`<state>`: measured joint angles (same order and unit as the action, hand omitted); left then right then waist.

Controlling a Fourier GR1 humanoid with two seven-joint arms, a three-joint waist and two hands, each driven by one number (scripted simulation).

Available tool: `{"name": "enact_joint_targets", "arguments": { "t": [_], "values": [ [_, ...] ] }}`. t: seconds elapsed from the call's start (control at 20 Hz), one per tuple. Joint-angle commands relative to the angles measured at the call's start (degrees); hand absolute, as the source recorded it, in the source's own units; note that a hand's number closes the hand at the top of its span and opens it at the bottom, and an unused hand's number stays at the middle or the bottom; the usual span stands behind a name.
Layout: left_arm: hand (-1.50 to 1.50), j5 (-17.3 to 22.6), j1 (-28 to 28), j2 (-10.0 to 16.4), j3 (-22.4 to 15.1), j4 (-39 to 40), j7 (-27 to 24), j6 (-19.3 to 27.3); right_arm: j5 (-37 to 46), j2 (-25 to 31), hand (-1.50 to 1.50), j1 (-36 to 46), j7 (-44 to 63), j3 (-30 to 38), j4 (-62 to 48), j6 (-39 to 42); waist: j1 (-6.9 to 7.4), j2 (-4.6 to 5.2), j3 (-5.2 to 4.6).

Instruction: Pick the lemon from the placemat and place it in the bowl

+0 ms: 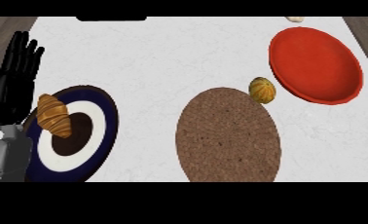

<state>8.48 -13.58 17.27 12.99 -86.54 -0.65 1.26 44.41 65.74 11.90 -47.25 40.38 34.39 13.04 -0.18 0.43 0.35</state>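
You see the lemon point(262, 90), a ribbed yellow-green oval, lying at the far right rim of the round, coarse brown placemat point(229, 135). Its long axis runs roughly from the table's near edge toward its far edge, and the smooth red bowl point(316, 65) sits just beside it. Your left robot hand point(18, 77) rests open, fingers straight, at the left edge of the white marbled table point(158, 57), beside a blue-rimmed plate point(111, 121) carrying a croissant point(54, 116).

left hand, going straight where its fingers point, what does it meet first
The way looks free, though depth is unclear: the left hand points toward the far left corner of the counter; the croissant sits off that line.
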Motion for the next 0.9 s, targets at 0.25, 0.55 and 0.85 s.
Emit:
{"name": "enact_joint_targets", "arguments": {
  "t": [0.25,0.55,0.85],
  "values": [
    [0.00,-0.6,-1.9,0.1,-0.4,1.3,0.5,0.1,-8.6,6.1,1.50,9.8,-7.4,2.5,-7.5,14.6,1.15,-0.25,-0.25],
    [0.00,-0.1,-2.0,0.9,0.0,0.5,0.7,-0.8,-10.9,7.2,1.50,18.1,0.7,-2.7,-4.8,23.5,1.94,-0.27,-0.36],
    [0.00,-1.8,-2.7,-0.7,-1.2,2.1,-0.2,0.5,-11.4,-0.1,1.50,29.4,14.6,-10.5,2.7,24.0,1.87,-0.27,-0.46]
  ]
}}
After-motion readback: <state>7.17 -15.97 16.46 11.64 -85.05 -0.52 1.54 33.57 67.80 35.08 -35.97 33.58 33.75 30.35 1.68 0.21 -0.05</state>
